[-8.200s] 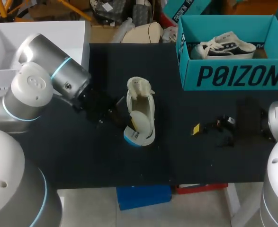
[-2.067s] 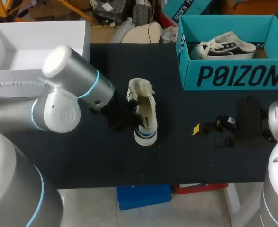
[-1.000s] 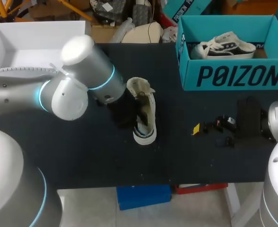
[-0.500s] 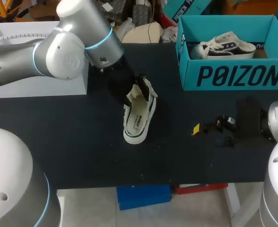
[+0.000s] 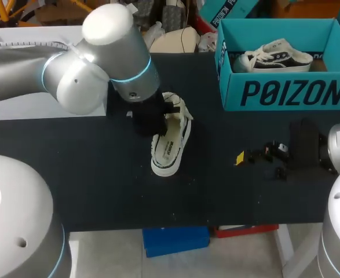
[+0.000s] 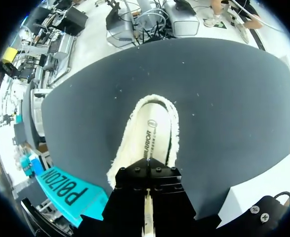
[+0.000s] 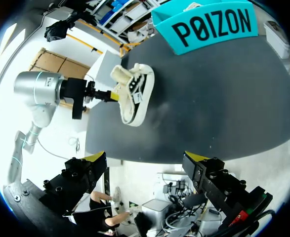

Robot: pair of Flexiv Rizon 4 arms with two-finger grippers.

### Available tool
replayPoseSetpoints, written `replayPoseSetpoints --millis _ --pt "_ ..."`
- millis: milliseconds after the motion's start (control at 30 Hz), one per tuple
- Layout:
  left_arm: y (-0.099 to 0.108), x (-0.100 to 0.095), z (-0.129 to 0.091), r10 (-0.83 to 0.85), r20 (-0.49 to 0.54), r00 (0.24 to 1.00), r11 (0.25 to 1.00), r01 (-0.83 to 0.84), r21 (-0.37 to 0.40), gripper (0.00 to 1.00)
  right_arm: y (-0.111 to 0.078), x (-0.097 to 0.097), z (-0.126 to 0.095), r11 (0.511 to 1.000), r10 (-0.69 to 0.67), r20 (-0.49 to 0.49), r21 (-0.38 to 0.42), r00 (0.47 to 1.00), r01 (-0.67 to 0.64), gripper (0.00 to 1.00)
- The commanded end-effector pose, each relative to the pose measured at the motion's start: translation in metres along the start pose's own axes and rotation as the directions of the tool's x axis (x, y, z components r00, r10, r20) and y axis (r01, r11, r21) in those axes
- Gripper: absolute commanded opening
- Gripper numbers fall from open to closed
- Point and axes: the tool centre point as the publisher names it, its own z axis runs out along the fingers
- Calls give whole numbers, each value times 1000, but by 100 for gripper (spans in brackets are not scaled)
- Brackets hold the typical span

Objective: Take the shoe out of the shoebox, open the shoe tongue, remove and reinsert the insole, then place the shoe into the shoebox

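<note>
Pinching one end of the cream shoe (image 5: pixel 170 142), the left gripper (image 7: pixel 114 97) has its fingers pressed close together on the shoe's edge, with only a thin pale strip showing between them in the left wrist view. The shoe is well apart from the teal shoebox (image 5: pixel 285 92), off toward my left arm's side of it and nearer the table's front edge. It lies flat on its sole, with a pale printed face turned upward and its free end pointing away from the shoebox. That end touches the black table (image 5: pixel 100 185). A second shoe (image 5: pixel 274 58), dark and white, lies inside the shoebox. The right gripper (image 7: pixel 145 159) is held up in front of the shoebox's printed wall, fingers spread wide with nothing between them.
</note>
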Motion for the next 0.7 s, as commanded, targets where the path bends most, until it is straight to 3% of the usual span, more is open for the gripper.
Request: replayPoseSetpoints --millis 33,467,700 --pt "-4 -4 15 0 -35 999 1000 0 -15 0 0 1 1 1000 1 2 0 1000 -1 100" --pt "-16 9 70 -21 -54 998 997 24 71 0 0 1 1 1000 1 2 0 1000 -1 100" --pt "-15 8 78 -14 -52 999 997 18 81 0 0 1 1 1000 1 2 0 1000 -1 100"
